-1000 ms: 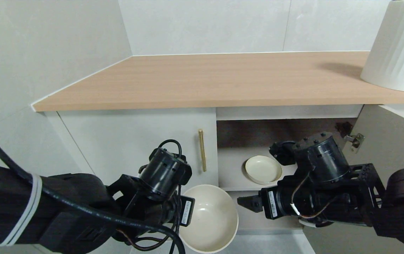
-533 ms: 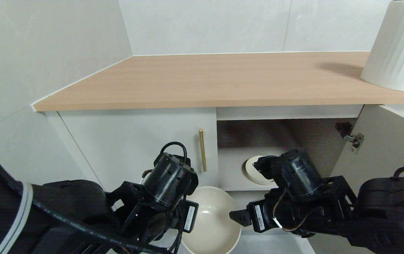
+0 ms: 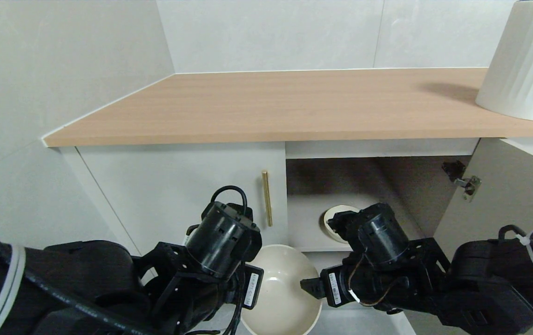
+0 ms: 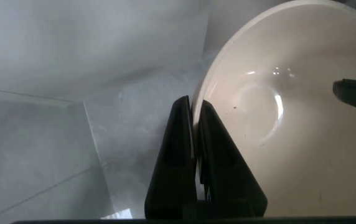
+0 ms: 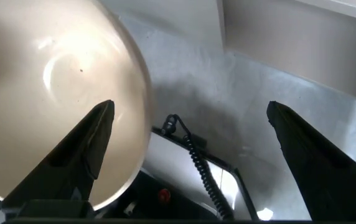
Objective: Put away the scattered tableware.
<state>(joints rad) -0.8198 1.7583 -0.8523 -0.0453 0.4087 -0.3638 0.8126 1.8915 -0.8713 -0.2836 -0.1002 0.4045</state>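
Wood-topped bench [image 3: 294, 107] runs across the head view above a white cabinet [image 3: 178, 186]. Its right door [image 3: 503, 195] stands swung open, so the shelf [image 3: 303, 223] inside can be reached. The left door [image 3: 154, 195] is closed behind its brass handle [image 3: 266, 197]. A small pale dish [image 3: 336, 216] sits on that shelf, partly hidden by the right arm, which suggests the shelf is where the tableware belongs.

In front of the opening and lower down, the cream bowl [image 3: 280, 293] is held off the floor, its hollow turned up toward the head camera. The left tool [image 4: 193, 109] is pinching the bowl's rim at 9 o'clock, one finger inside the wall and one outside. An edge pinch is probably used because the bowl is too wide to span.

The right tool [image 5: 187, 112] is spread wide. One fingertip is just beside the rim at the bowl's 3 o'clock, though I cannot tell whether it touches. It looks placed to steady the bowl or take it over. The dish lies at about 1 o'clock from the bowl.
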